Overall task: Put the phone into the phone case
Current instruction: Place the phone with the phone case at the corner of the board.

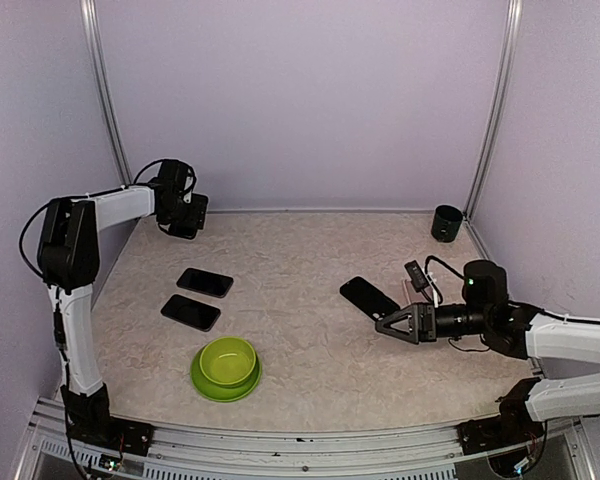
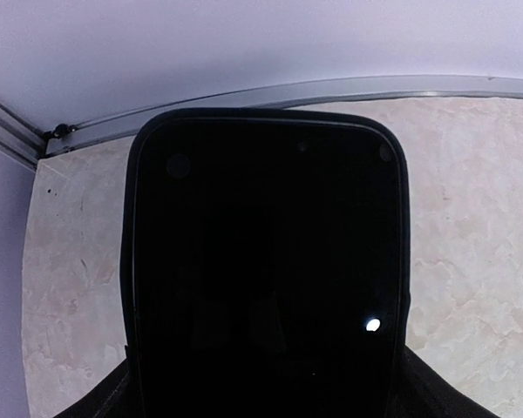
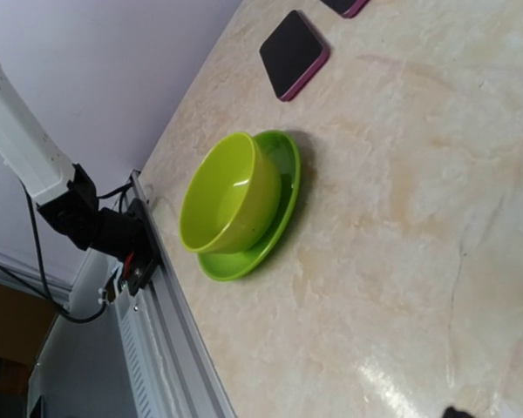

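A black phone fills the left wrist view, standing upright above the table's back left corner. It hides the fingers of my left gripper (image 1: pixel 185 222), which seems to be closed across its width. A black phone (image 1: pixel 369 297) case lies flat right of centre. My right gripper (image 1: pixel 385 325) hovers low just in front of it, open and holding nothing. Its fingers stay out of the right wrist view. Two more dark phone-shaped slabs (image 1: pixel 205 282) (image 1: pixel 191 312) lie at the left. One of these slabs (image 3: pixel 294 54) shows a magenta edge.
A green bowl on a green saucer (image 1: pixel 226 367) (image 3: pixel 235 205) stands near the front edge, left of centre. A black cup (image 1: pixel 446 222) sits in the back right corner. Lilac walls close in three sides, and a metal rail (image 3: pixel 170 348) runs along the front.
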